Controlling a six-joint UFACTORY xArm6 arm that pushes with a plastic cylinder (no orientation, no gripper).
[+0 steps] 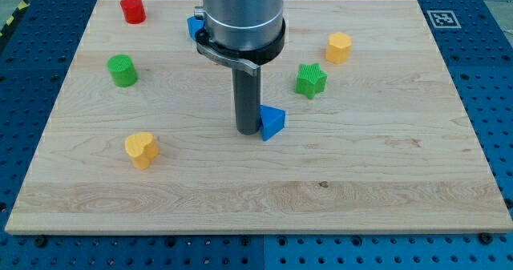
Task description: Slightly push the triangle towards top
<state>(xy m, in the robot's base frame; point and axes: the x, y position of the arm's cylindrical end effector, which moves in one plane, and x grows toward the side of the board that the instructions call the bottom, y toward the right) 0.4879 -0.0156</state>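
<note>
A blue triangle block lies near the middle of the wooden board. My tip stands on the board at the triangle's left side, touching or almost touching it. The arm's grey body rises from the tip toward the view's top and hides part of the board behind it.
A green star block lies up and right of the triangle. A yellow block is farther up right. A red cylinder, a green cylinder and a yellow heart-like block lie at the left. Another blue block peeks out behind the arm.
</note>
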